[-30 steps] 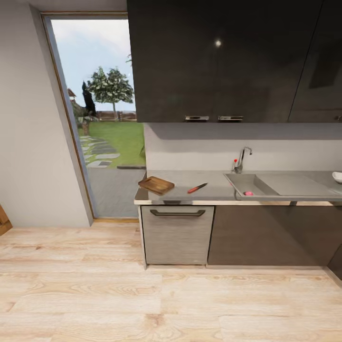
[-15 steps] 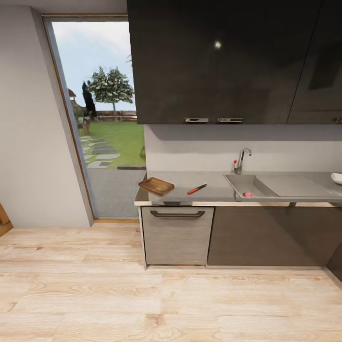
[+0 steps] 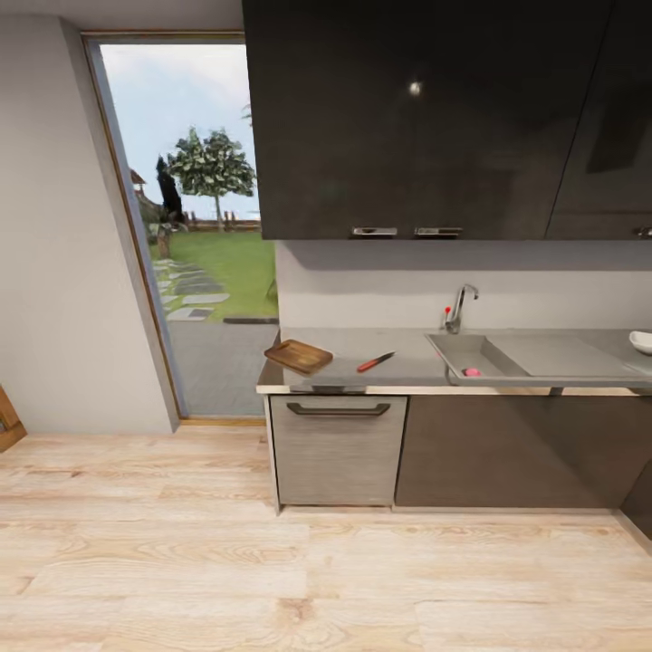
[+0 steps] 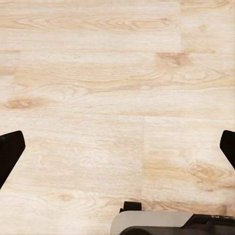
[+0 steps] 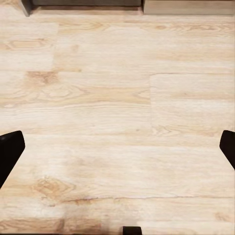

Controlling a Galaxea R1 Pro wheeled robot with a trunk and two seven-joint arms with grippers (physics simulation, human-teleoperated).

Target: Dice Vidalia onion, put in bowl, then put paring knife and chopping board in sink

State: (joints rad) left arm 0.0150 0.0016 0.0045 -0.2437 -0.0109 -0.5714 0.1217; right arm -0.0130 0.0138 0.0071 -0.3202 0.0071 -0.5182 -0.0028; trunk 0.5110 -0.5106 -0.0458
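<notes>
**Q:** so where's the Vidalia onion point(image 3: 472, 370) relative to the grippers right now?

**A:** It sits in the sink point(image 3: 471, 349), at the basin's front edge just below the tap point(image 3: 460, 308). Both grippers hang over the wood floor point(image 3: 299, 580), well short of the countertop point(image 3: 407, 349). Left gripper point(image 4: 117, 147) and right gripper point(image 5: 117, 147) are both spread wide, holding nothing. The paring knife point(image 3: 375, 361) lies left of the sink, chopping board point(image 3: 298, 355) further left (long axis slanted), bowl point(image 3: 642, 341) far right. I'd guess the right arm ends up nearer.

Dark cabinets point(image 3: 426, 118), pale wood floor point(image 3: 272, 580)
</notes>
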